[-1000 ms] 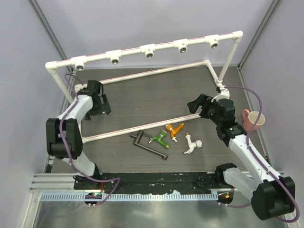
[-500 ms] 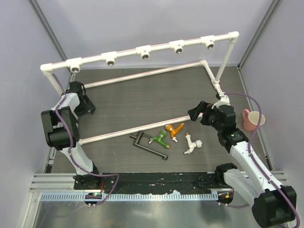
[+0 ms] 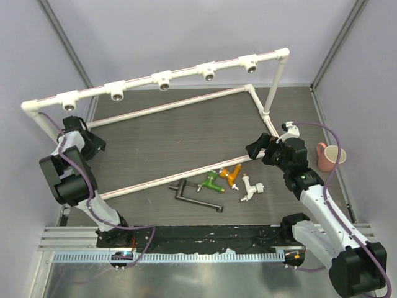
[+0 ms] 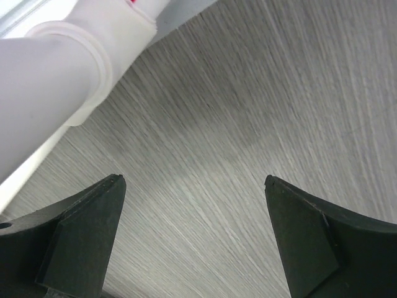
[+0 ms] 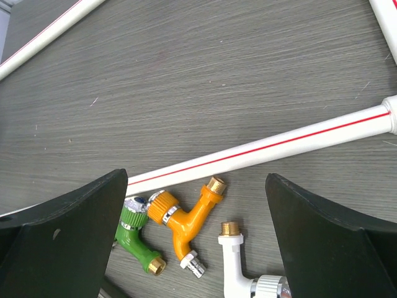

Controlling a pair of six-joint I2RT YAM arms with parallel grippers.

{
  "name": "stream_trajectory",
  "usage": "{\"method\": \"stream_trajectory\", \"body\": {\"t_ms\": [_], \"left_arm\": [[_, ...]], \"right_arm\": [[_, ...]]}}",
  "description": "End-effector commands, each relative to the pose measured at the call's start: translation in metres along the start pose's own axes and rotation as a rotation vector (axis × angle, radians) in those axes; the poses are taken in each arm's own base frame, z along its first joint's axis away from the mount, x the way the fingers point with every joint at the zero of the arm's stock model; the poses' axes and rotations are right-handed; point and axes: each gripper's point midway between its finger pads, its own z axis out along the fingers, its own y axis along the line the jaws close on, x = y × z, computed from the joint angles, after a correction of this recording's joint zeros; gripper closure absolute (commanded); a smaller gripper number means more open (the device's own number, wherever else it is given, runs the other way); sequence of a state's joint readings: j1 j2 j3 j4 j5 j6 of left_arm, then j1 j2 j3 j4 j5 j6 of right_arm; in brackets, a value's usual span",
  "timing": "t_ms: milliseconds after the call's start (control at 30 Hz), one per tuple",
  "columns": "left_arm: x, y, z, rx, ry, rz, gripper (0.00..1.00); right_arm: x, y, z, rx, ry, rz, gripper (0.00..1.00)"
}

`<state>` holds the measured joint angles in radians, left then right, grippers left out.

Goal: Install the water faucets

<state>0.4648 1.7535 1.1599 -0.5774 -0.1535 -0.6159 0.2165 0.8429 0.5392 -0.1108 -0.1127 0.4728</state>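
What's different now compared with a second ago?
The white pipe frame slid leftward, and the left claw swung left alongside it, open. The right claw shifted slightly, also open. Nothing was grasped. The white plastic faucet and pink cup stayed put.

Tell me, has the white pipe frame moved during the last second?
Yes. The white pipe frame shifted left, away from the pink cup, which stayed put.

Matt, dark wood-grain worktop (image 5: 248,74); smooth white plastic pipe (image 5: 279,146); glossy plastic orange tap (image 5: 186,217), green tap (image 5: 139,242) and white tap (image 5: 234,264), with brass-coloured threaded ends.
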Motion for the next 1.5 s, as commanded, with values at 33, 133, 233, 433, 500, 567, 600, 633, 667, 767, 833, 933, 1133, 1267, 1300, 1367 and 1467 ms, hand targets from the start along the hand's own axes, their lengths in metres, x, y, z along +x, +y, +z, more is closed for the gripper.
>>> {"method": "stream_trajectory", "body": {"t_ms": [33,133,233,433,500,567,600,633,667,767,833,933,1133,1267,1300,1367,1467], "left_arm": [[-0.012,-0.030,-0.039,0.175,-0.067,-0.095,0.00],[0.000,-0.051,-0.068,0.265,-0.081,-0.046,0.00],[0.024,-0.062,-0.089,0.339,-0.062,0.006,0.00],[0.080,-0.058,-0.123,0.469,-0.021,0.084,0.00],[0.097,-0.053,-0.130,0.500,-0.010,0.107,0.00],[0.110,-0.050,-0.138,0.536,-0.006,0.142,0.00],[0.119,-0.050,-0.140,0.546,0.007,0.169,0.00],[0.124,-0.051,-0.144,0.562,0.010,0.188,0.00],[0.135,-0.053,-0.147,0.586,0.024,0.239,0.00],[0.152,-0.059,-0.160,0.638,0.039,0.348,0.00],[0.159,-0.061,-0.166,0.659,0.037,0.404,0.01],[0.168,-0.069,-0.177,0.701,0.023,0.495,0.00],[0.191,-0.081,-0.196,0.791,0.024,0.656,0.00],[0.205,-0.086,-0.207,0.838,0.013,0.748,0.00],[0.208,-0.086,-0.208,0.845,0.016,0.761,0.00],[0.215,-0.087,-0.210,0.864,0.029,0.789,0.00],[0.223,-0.085,-0.212,0.867,0.047,0.813,0.00]], "right_arm": [[0.000,-0.011,0.008,0.054,-0.009,0.010,0.00],[0.008,-0.025,0.016,0.117,0.013,0.063,0.00],[0.021,-0.039,0.021,0.164,0.046,0.136,0.00],[0.053,-0.069,0.025,0.241,0.091,0.244,0.00],[0.052,-0.066,0.030,0.211,0.074,0.269,0.00],[0.056,-0.069,0.034,0.205,0.066,0.279,0.00],[0.056,-0.069,0.037,0.199,0.062,0.283,0.00],[0.059,-0.070,0.039,0.198,0.063,0.285,0.00],[0.057,-0.070,0.044,0.189,0.055,0.286,0.00],[0.052,-0.068,0.057,0.159,0.038,0.280,0.01],[0.039,-0.062,0.067,0.131,0.013,0.271,0.01],[0.027,-0.057,0.084,0.105,-0.006,0.263,0.01],[0.008,-0.052,0.108,0.080,-0.022,0.244,0.01],[-0.002,-0.048,0.115,0.067,-0.028,0.209,0.00],[-0.006,-0.046,0.116,0.060,-0.032,0.194,0.01],[-0.009,-0.044,0.118,0.051,-0.033,0.183,0.01],[-0.014,-0.041,0.121,0.044,-0.032,0.169,0.00]]}}
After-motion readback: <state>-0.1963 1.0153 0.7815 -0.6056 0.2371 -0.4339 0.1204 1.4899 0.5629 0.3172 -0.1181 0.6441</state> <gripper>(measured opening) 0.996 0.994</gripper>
